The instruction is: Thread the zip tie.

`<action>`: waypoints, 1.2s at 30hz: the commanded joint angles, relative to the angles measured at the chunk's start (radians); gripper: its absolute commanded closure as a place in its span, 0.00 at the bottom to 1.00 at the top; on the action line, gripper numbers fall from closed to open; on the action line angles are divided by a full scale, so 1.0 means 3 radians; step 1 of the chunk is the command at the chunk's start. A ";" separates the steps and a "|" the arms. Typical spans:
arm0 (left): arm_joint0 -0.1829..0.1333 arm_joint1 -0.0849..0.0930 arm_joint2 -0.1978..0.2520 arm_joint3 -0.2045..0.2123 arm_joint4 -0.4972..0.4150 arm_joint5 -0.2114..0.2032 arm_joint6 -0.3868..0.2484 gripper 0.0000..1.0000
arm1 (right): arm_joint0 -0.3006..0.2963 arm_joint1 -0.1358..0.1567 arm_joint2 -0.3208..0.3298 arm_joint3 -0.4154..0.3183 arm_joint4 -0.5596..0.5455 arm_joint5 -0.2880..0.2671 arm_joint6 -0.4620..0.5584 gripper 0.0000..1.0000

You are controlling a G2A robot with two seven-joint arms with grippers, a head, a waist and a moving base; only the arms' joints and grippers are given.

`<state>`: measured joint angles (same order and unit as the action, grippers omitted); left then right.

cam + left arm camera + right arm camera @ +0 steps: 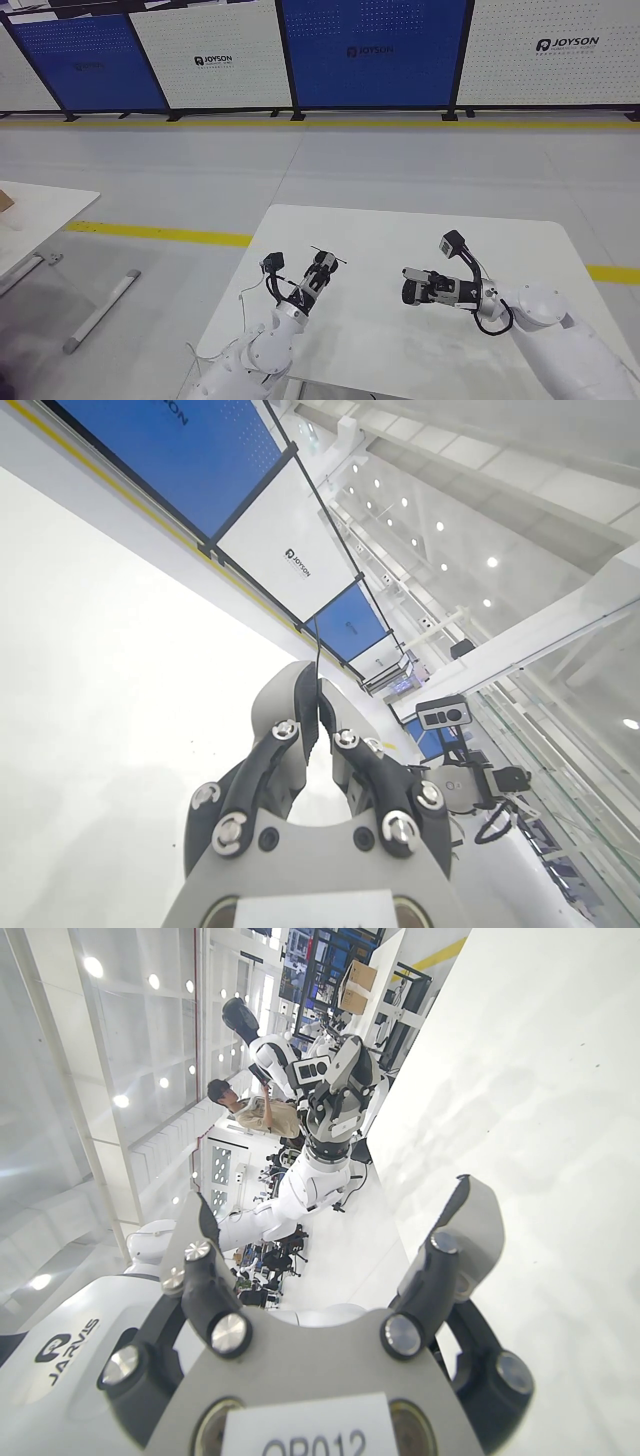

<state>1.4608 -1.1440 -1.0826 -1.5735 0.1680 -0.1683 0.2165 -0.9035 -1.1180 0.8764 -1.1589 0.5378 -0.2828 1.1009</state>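
A thin black zip tie (pixel 328 254) is pinched crosswise in my left gripper (pixel 325 263), which hovers over the left part of the white table (pixel 400 340). In the left wrist view the pads are pressed together on the zip tie (pixel 318 640), and a short length of it sticks out past the left gripper (pixel 316 687). My right gripper (pixel 406 286) hangs over the table's middle right and points toward the left one, a gap apart. In its own wrist view the right gripper (pixel 332 1198) stands open with nothing between its fingers, and the left gripper (pixel 345 1078) shows farther off.
The table's left edge lies close under the left arm. A second white table (pixel 40 210) stands on the floor at far left. Blue and white partition panels (pixel 370 50) line the back beyond a yellow floor line.
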 commanded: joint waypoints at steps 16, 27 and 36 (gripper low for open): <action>0.0265 0.0013 -0.0264 -0.0479 -0.0534 -0.0572 -0.0066 1.00 | 0.0000 0.0000 0.0000 0.0000 0.0000 0.0000 0.0000 0.00; 0.0516 0.0033 -0.0581 -0.0889 -0.1134 -0.0572 -0.0357 1.00 | 0.0000 0.0000 0.0000 0.0000 0.0000 0.0000 0.0000 0.00; 0.0473 0.0006 -0.0541 -0.0886 -0.1205 -0.0572 -0.0236 1.00 | 0.0000 0.0000 0.0000 0.0000 0.0000 0.0000 0.0000 0.00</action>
<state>1.6086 -1.1383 -1.2531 -1.8380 -0.1753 -0.3383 0.1319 -0.9035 -1.1180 0.8764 -1.1589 0.5378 -0.2828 1.1009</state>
